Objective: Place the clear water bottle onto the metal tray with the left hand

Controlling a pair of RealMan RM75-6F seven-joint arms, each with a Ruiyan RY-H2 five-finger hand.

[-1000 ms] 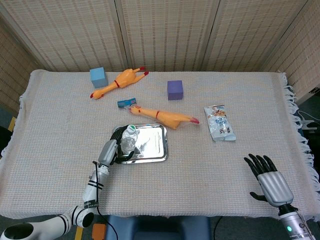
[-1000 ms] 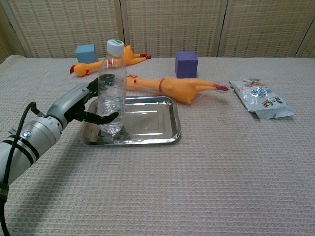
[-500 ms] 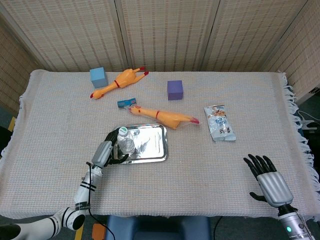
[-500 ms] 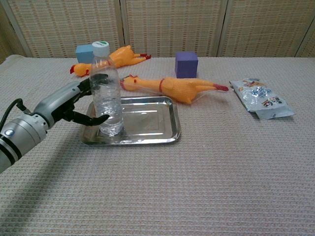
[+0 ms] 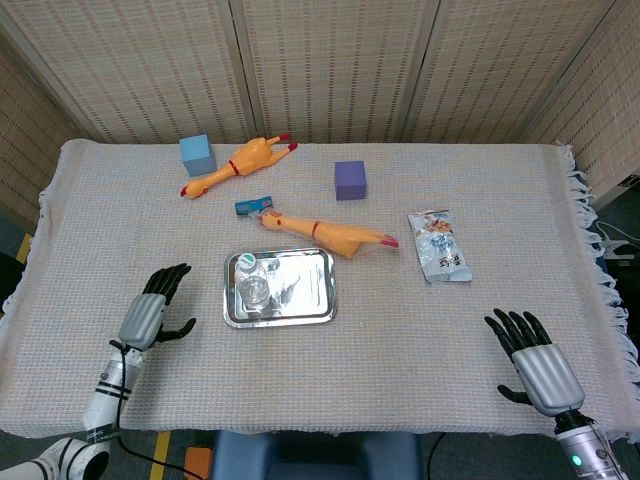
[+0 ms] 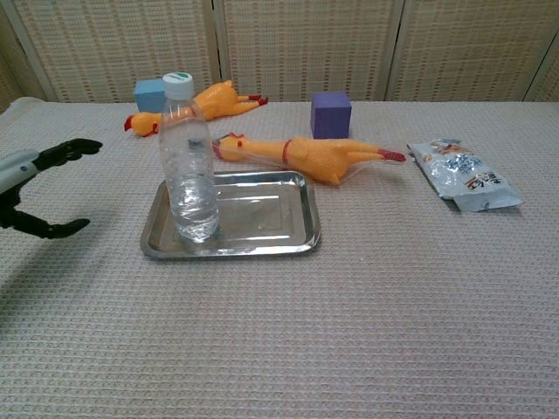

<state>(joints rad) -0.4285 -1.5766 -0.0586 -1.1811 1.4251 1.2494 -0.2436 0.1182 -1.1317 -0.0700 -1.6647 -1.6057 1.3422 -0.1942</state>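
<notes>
On the near left of the counter [image 5: 330, 400], well apart from the metal tray [image 5: 310, 297]: left robot hand [image 5: 152, 313], palm down, fingers spread and reaching toward the far side, thumb hooked out to the right, empty and apart from everything. Behind it, slim forearm running back to the near left corner. Seen from the chest view at the left edge, same robot hand raised a little off the cloth, dark fingers [image 6: 72, 147] stretched out above, thumb curled below, gap between them wide and holding nothing. On the tray's left half: clear water bottle [image 6: 189, 161], upright, white cap with green top, base resting on the metal floor, free of any grasp. Near the right corner of the counter: right robot hand [image 5: 535, 360], fingers fanned toward the far side, thumb out to the left, empty as well, grey back facing up. Just beyond the tray's far edge: long rubber chicken [image 5: 325, 233] lying on its side, head toward the left, with a small blue clip-like item [image 5: 253, 206] close by its head. Farther back on the left: second rubber chicken [image 5: 240, 163] beside a light blue block [image 5: 197, 154]. Toward the far middle: purple block [image 5: 350, 180]. To the right of the tray, well apart: snack packet [image 5: 438, 246] lying flat.
</notes>
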